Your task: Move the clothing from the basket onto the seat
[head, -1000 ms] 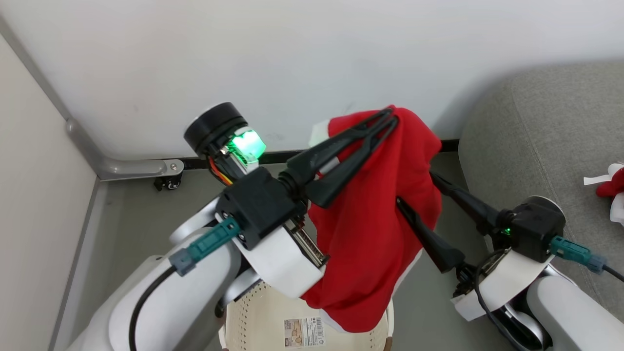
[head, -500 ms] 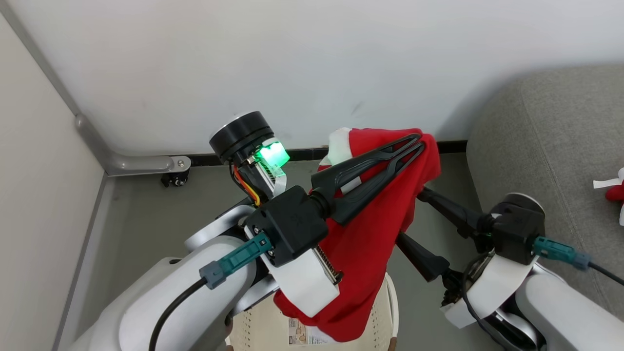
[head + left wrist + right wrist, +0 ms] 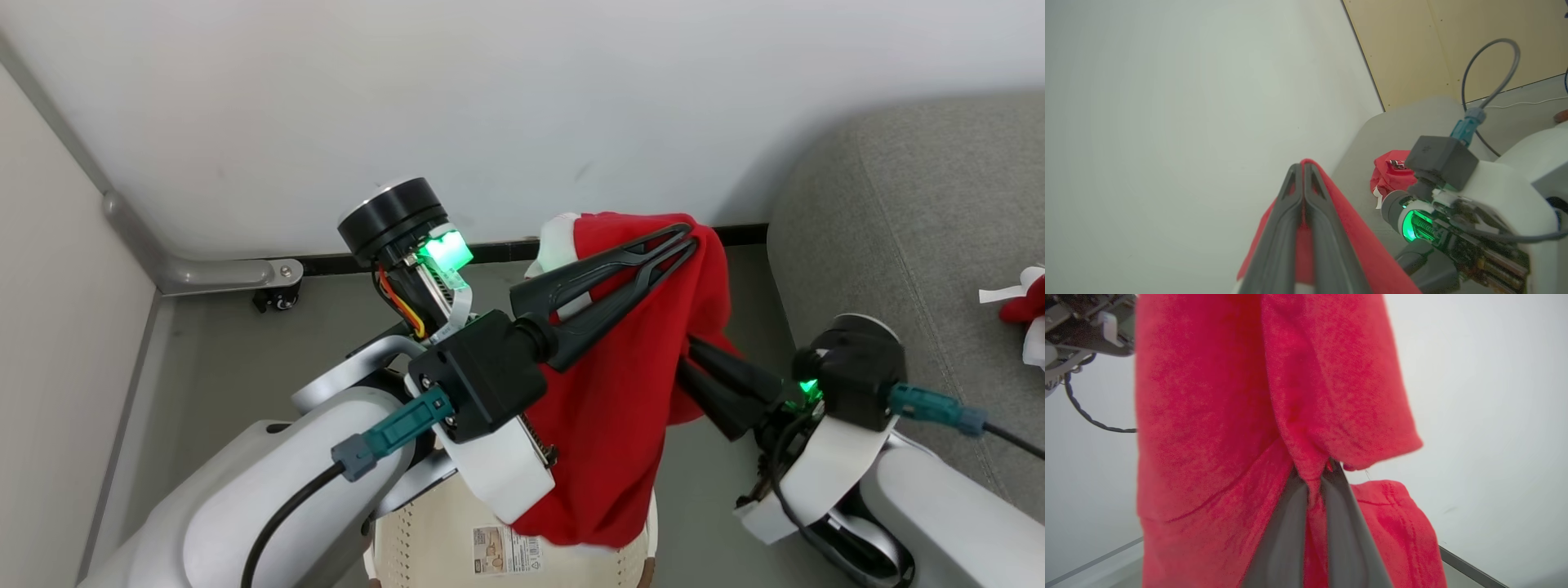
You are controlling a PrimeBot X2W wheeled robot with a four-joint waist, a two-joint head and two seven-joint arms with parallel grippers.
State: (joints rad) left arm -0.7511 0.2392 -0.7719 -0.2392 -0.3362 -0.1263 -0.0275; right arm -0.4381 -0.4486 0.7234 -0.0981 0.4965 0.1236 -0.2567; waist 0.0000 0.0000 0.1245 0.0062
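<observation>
L gripper (image 3: 687, 238) pinched red garment (image 3: 620, 392) at top, R gripper (image 3: 1315, 478) clamped its side. It hung vertical; grey sofa (image 3: 914, 212) lay to R gripper's right, the nearer arm.

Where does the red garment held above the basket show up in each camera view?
Head view: the red garment hangs at centre from the left gripper, above the basket.
Left wrist view: red garment at bottom centre, draped beside the shut fingers.
Right wrist view: red garment across left and centre, pinched by the right gripper.
Shared landmark: the white wall behind it.
</observation>
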